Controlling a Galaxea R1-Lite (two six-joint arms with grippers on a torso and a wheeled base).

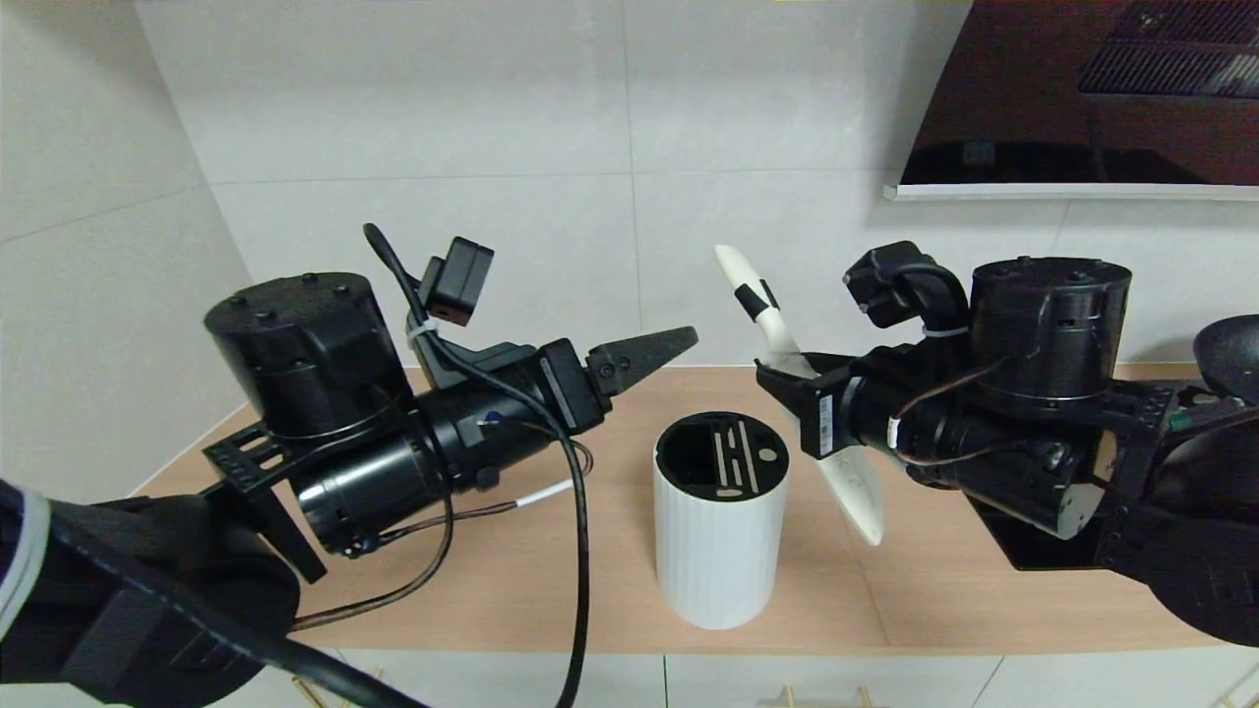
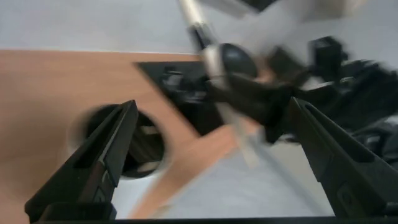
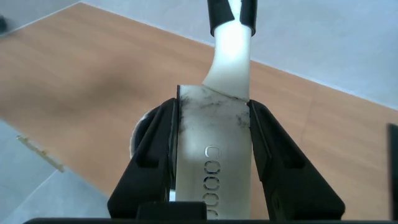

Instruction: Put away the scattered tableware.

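Pale wood makes up the table [image 1: 551,590], the largest thing before me, running along a tiled wall. At its right end a black cooktop [image 1: 1013,541] is set into it, and a dark range hood [image 1: 1082,98] hangs above that.

Near the table's front edge, about midway between my two arms, stands the white ribbed holder [image 1: 721,551], an upright cylinder. Its top is a black insert cut with a rectangular opening, several narrow slits and a small round hole. I cannot tell whether anything sits inside.

Just to the right of the holder and apart from it is the white knife [image 1: 856,487]. It is tilted, with its black-banded handle up toward the wall and its blade, cut with a row of oval slots, down toward the table. I cannot tell whether the blade tip meets the wood.

My right hand [image 1: 787,379] is clamped on the knife's blade just below the neck, one finger [image 3: 155,162] on each edge.

My left hand [image 2: 208,118] is up and to the left of the holder, fingers spread wide with nothing between them.
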